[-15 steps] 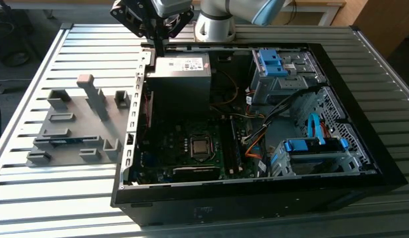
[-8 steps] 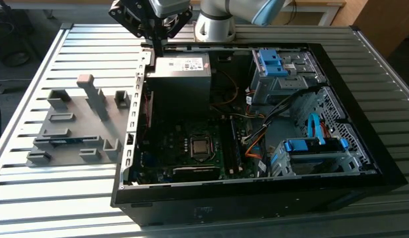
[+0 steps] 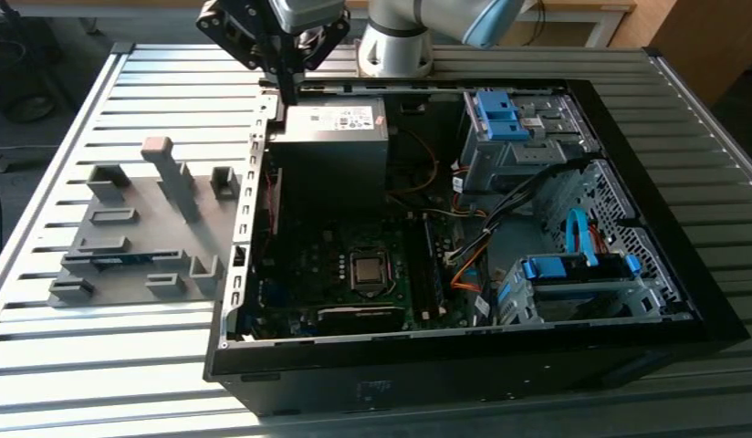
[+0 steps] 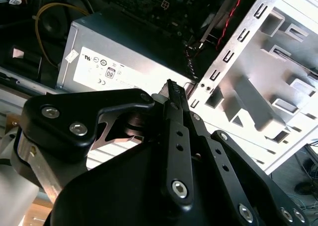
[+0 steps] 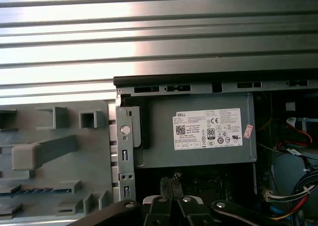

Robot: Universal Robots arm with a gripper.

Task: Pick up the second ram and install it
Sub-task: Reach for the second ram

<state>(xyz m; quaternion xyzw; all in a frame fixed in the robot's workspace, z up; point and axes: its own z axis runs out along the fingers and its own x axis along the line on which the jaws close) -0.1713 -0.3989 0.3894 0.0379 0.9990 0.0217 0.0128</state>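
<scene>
The second ram (image 3: 123, 259) is a thin blue strip lying in a slot of the grey fixture (image 3: 139, 228) on the exterior view's left, outside the computer case. In the first wrist view its blue edge (image 5: 37, 190) shows in a slot of the fixture (image 5: 54, 151). My gripper (image 3: 285, 89) hangs at the far end of the case, over the case wall beside the power-supply box (image 3: 331, 123), well away from the ram. Both wrist views show the black fingers pressed together with nothing between them, gripper (image 5: 171, 183) and gripper (image 4: 174, 93).
The open black computer case (image 3: 620, 119) lies on a slatted metal table (image 3: 109, 365). Inside are the motherboard (image 3: 351, 274), blue drive-bay latches (image 3: 498, 114) and loose cables (image 3: 474, 246). A perforated case wall (image 4: 233, 57) stands between fixture and power supply.
</scene>
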